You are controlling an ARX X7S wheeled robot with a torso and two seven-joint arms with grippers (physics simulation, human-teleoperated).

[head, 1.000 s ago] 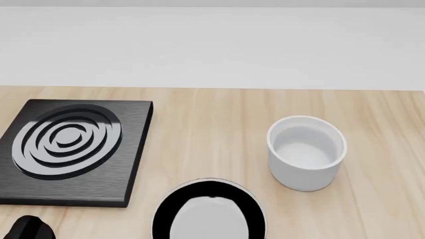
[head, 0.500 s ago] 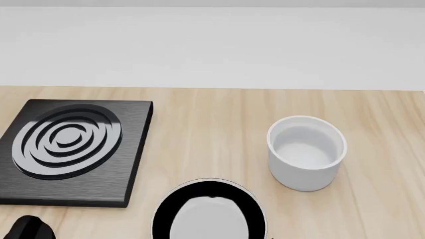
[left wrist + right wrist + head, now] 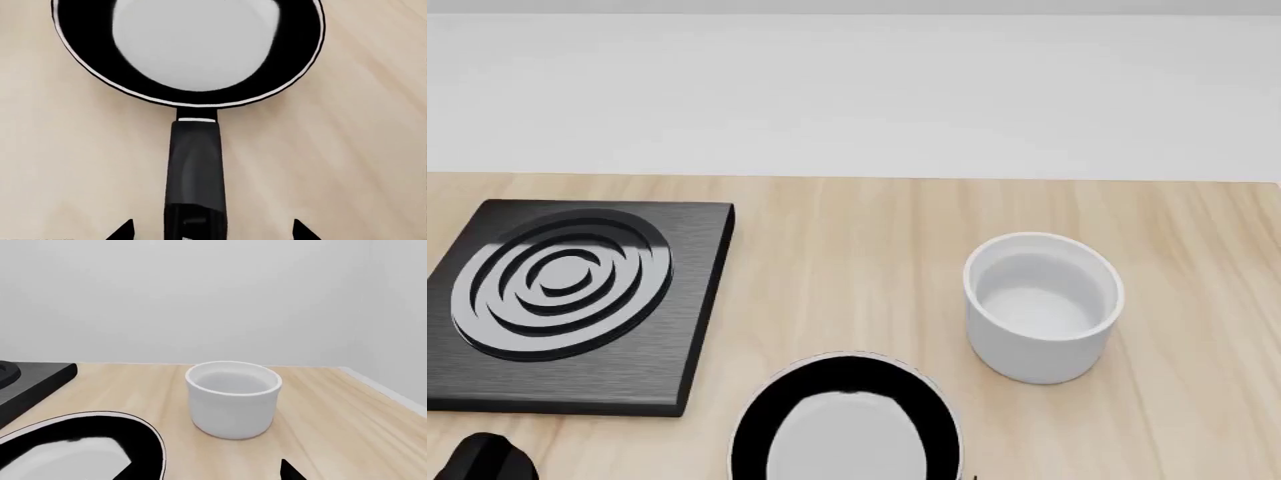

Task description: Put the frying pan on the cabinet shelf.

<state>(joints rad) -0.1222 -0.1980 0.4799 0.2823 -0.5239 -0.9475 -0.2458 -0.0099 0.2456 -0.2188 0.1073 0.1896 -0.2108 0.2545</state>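
Pan (image 3: 188,47) lies flat on the surface (image 3: 347,150), ungrasped; left jaws spread apart straddling its handle (image 3: 194,175), right jaws apart too. Grasping, lifting, shelving all remain.

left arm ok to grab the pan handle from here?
Probably yes. In the left wrist view the handle runs straight between the left gripper's open fingertips, with only bare table beside it.

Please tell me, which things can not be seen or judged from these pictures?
- Cabinet shelf: in no view.
- Frying pan: handle end cut off by left wrist view's edge; head view's edge hides the handle.
- Left pincer: only two dark tips straddle the handle; closure unclear.
- Right pincer: only tips at the picture's edge.
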